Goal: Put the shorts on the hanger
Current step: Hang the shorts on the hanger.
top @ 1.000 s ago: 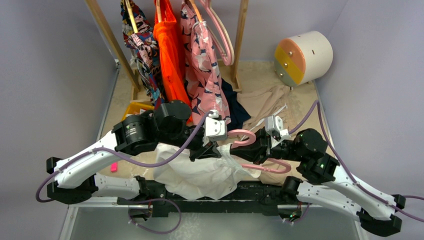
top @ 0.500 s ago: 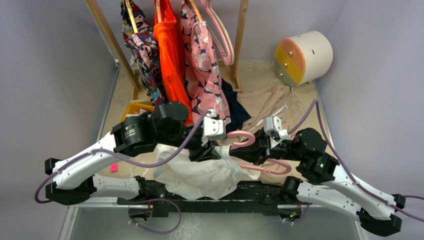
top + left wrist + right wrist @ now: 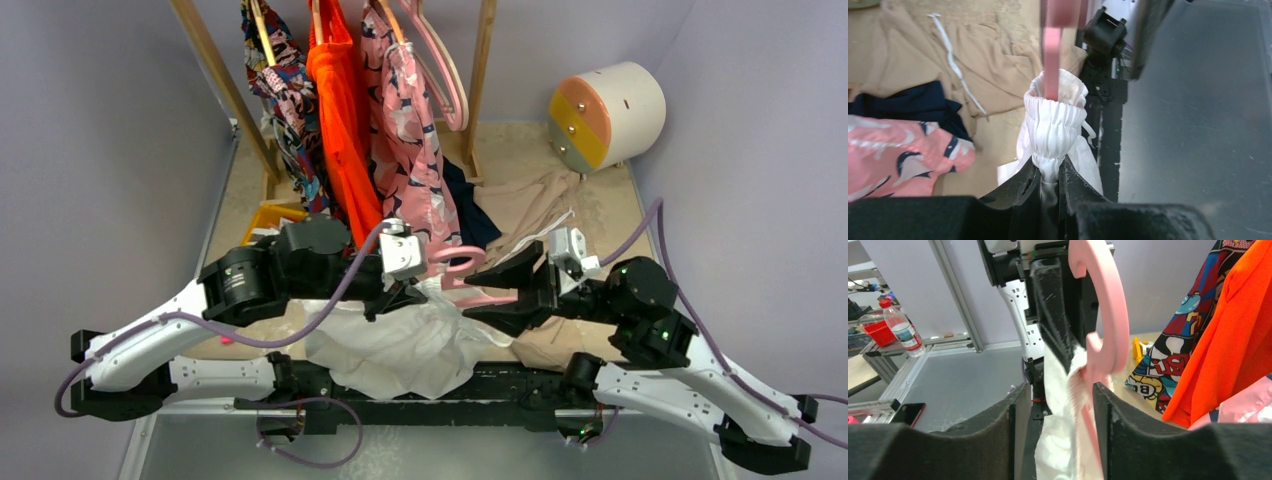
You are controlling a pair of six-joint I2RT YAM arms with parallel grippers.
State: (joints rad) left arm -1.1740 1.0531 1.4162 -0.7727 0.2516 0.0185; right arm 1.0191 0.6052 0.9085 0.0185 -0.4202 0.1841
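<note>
The white shorts [image 3: 400, 350] hang bunched from my left gripper [image 3: 405, 293], which is shut on their gathered waistband [image 3: 1054, 120]. In the left wrist view my left gripper [image 3: 1050, 172] pinches the fabric just below the gathers. The pink hanger [image 3: 458, 262] has one arm pushed down into the waistband opening [image 3: 1051, 65], with its loop hook up. My right gripper [image 3: 480, 292] stands open around the hanger's other arm. In the right wrist view the hanger [image 3: 1105, 325] and the shorts [image 3: 1063, 440] sit between that gripper's [image 3: 1060, 410] spread fingers, the pink arm close to the right finger.
A wooden rack at the back carries an orange garment [image 3: 340, 110], a pink patterned one [image 3: 410, 150], a comic-print one [image 3: 285, 90] and a spare pink hanger [image 3: 445, 70]. A tan garment [image 3: 530, 200] and a navy one [image 3: 470, 215] lie on the table. A round drum [image 3: 605, 115] sits back right.
My right gripper has opened and let go of the hanger, its arm drawing back to the right. My left gripper has carried the shorts and hanger a little left.
</note>
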